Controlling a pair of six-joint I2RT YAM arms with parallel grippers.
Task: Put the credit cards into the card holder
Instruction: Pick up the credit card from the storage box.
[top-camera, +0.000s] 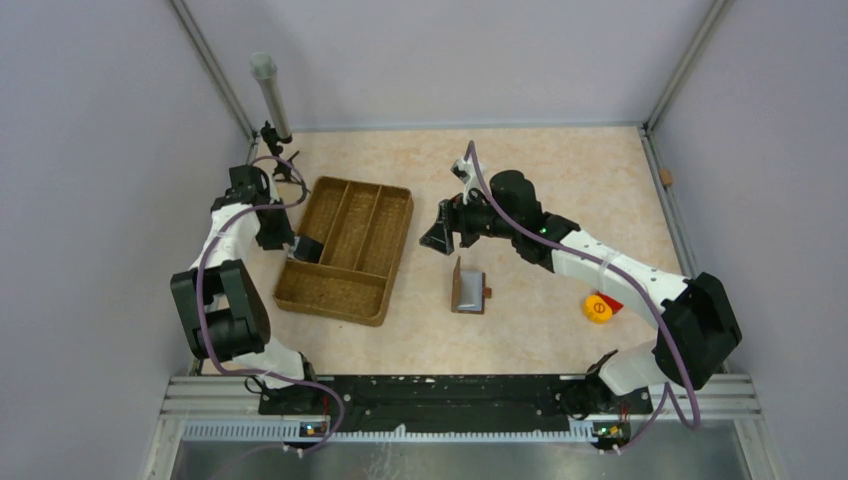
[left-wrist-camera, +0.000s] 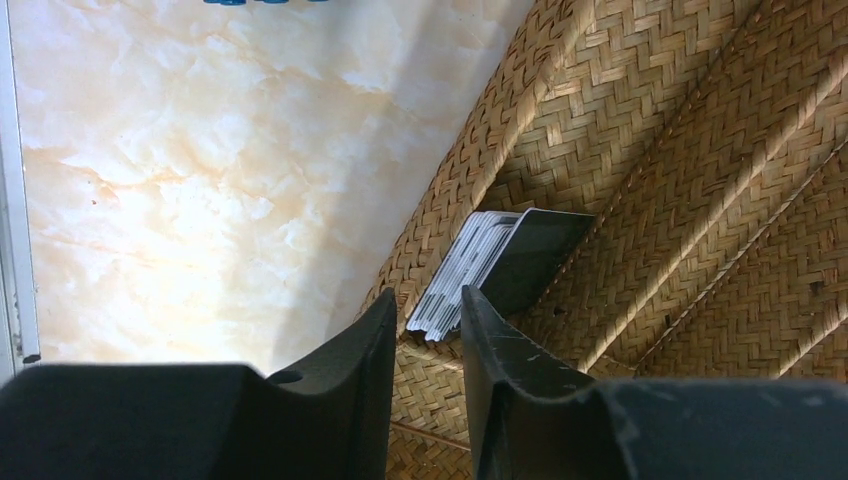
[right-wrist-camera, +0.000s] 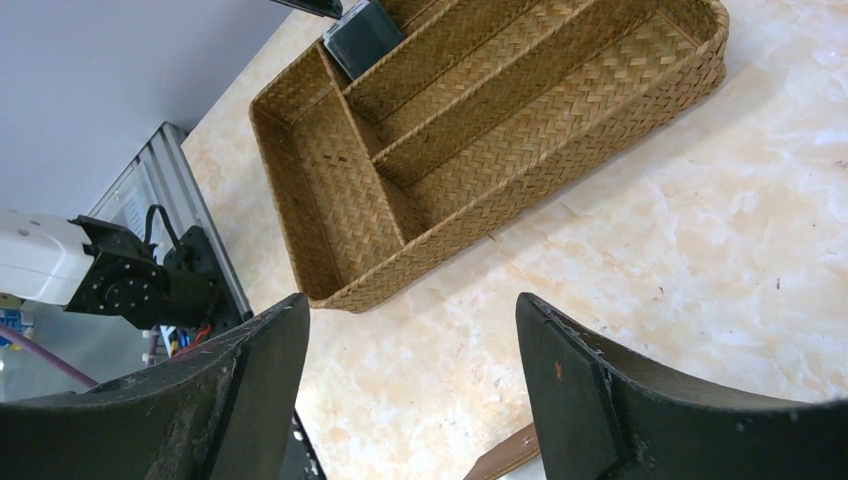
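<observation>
Hovering at the rim of the woven tray, the left gripper has its jaws drawn to a narrow gap. The near end of the stack of credit cards sits beyond that gap, past the fingertips. The pads do not press on the stack. The cards stand on edge, fanned and tilted, in the outermost long compartment, leaning against the tray's side wall directly ahead of the fingers. The bare table lies to the left of the fingers. The right gripper stands wide apart over the table, holding and touching nothing, with the tray ahead of it. The card holder lies on the table just beneath and behind that gripper, apart from the tray.
</observation>
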